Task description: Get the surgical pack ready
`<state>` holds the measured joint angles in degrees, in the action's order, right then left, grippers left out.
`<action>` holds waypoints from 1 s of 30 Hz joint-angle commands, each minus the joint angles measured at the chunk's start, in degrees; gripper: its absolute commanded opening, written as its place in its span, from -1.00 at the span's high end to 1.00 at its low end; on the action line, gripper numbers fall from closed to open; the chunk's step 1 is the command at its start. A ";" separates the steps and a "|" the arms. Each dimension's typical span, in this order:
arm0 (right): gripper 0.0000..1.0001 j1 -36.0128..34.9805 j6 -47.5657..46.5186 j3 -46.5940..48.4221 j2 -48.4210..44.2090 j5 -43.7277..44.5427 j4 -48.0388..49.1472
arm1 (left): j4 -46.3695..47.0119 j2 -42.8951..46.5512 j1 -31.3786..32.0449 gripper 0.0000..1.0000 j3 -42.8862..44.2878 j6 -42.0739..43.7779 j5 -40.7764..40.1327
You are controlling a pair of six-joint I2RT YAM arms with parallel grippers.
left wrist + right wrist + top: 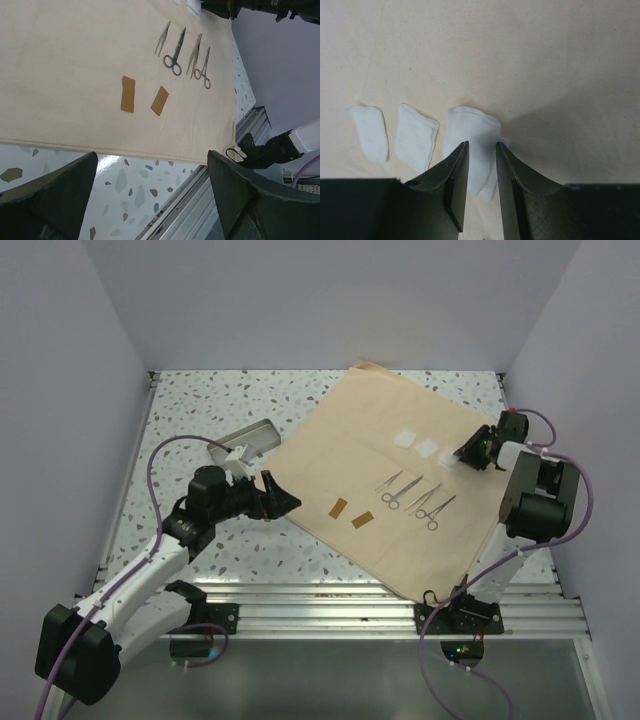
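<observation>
At the right pincer (481, 147): stands parted by a narrow slit, clamps nothing, and points down at a small white folded gauze pad (470, 127) lying flat just under the tips. Shares a row there with two more small white gauze pads (416, 137), close together yet apart, to the left in the wrist view. From above, sits over the right corner of the sheet (468, 455).

Under the pads: the large plain tan-beige cloth sheet (340, 440) of the surgical pack. Lies spread flat and unfolded, set cornerwise on the white speckled counter (200, 400), with its near corner reaching the aluminium rail (330, 612) at the near edge. Carries, toward the middle, four slim silver instruments (415, 495) laid side by side, two of them with finger rings. Carries also two small brown rectangular tabs (350, 514) just left of those, apart from each other.

At the left pincer (285, 502): gapes wide and grasps nothing. Hovers over the bare counter just off the sheet's left edge, tips turned toward the sheet.

Beyond it, further back on the counter: a small rectangular steel tray (245, 440). Rests off the sheet, near its left edge.
</observation>
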<state>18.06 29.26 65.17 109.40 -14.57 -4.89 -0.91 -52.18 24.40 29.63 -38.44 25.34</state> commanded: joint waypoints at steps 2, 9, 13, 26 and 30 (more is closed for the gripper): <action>0.34 0.30 -1.75 -0.13 -4.29 2.79 -3.64 | 3.37 0.06 0.21 -0.89 0.70 -0.06 1.29; 0.31 0.22 -0.96 -3.02 -4.99 1.91 -3.20 | 2.93 0.33 0.21 -0.89 0.70 -0.06 1.55; 0.27 0.22 -0.43 -4.17 -4.11 0.51 -1.80 | 2.93 0.41 0.21 -0.89 0.70 -0.06 1.55; 0.24 0.22 2.38 -2.77 -0.25 -0.47 1.11 | 2.49 0.33 0.21 -0.89 0.96 0.03 1.46; 0.31 0.22 3.26 -2.41 0.54 -0.02 1.81 | 2.49 0.07 0.21 -0.89 0.96 0.20 1.38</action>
<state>18.22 31.55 61.82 107.63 -14.94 -3.70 -0.91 -52.16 24.40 29.63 -38.44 25.87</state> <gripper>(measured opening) 0.357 0.944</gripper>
